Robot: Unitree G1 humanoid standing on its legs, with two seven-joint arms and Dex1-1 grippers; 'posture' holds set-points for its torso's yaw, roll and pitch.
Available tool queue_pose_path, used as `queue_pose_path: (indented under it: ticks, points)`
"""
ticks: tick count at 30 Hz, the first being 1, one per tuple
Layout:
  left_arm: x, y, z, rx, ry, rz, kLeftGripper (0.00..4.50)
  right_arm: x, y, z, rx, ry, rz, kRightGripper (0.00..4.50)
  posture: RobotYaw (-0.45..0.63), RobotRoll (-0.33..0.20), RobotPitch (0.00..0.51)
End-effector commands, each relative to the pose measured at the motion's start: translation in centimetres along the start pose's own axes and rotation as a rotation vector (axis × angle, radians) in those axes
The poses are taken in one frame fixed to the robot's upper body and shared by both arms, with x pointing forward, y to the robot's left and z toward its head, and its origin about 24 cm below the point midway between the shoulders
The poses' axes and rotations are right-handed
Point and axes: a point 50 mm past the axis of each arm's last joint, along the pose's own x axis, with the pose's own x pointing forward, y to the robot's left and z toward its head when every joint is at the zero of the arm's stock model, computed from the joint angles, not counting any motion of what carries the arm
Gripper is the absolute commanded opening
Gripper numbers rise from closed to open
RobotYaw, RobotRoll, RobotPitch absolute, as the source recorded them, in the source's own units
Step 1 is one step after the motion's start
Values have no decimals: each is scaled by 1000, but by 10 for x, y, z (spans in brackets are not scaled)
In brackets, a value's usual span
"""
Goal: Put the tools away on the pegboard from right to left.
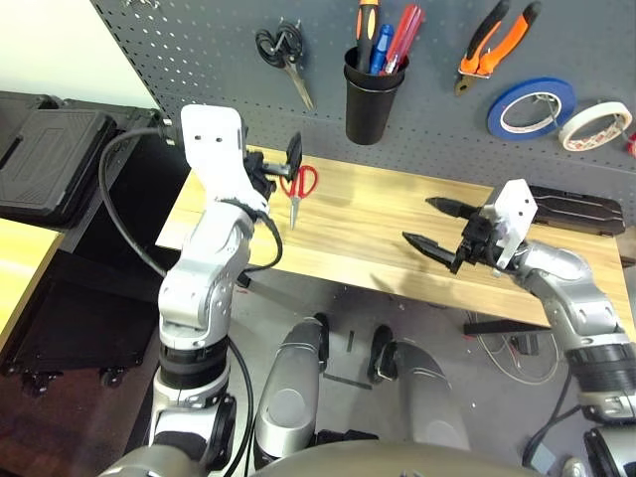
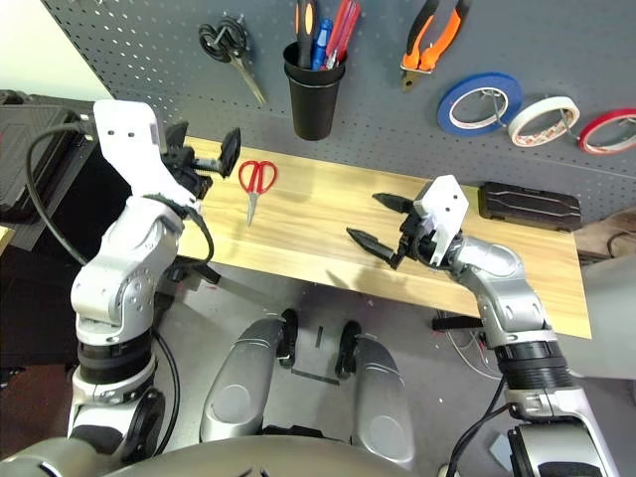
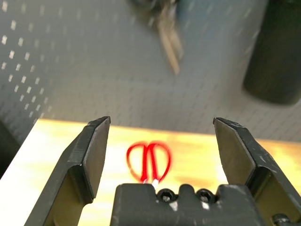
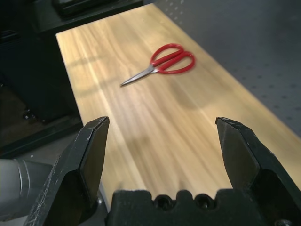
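On the left side of the pale wooden tabletop, your left gripper hung with its two black fingers spread wide and nothing between them, lined up just short of the red-handled steel scissors, which lay flat near the back edge, blades toward you, presumably the last tool waiting to be hung. Behind them, the dark grey perforated pegboard carried black-handled scissors, a black cup of screwdrivers, orange-and-black pliers and the white tape roll. Farther right, your right gripper hovered above bare wood, equally wide and empty, well clear of the scissors.
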Motion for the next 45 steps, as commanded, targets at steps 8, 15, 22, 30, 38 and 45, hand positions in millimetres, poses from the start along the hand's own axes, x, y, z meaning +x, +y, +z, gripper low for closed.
queue_pose_path:
  ticks: [8, 15, 22, 30, 38, 45]
  points:
    - [14, 0, -53, 86, 189, 28, 4479, 8, 9, -22, 7, 93, -11, 4500, 310, 0, 383]
    - [34, 12, -70, 119, 244, 67, 4479, 10, 14, -28, -1, 125, -34, 4500, 277, 0, 403]
    - [57, 29, -77, 125, 265, 128, 4479, 15, 23, -29, 4, 126, -45, 4500, 241, 0, 424]
    - [80, 36, -87, 122, 282, 149, 4479, 15, 30, -27, 11, 131, -78, 4500, 167, 0, 435]
    - [94, 49, -95, 126, 313, 219, 4479, 4, 33, -18, 11, 131, -139, 4500, 78, 0, 428]
    - [99, 60, -94, 118, 323, 275, 4479, -24, 24, -7, -24, 164, -217, 4500, 8, 0, 413]
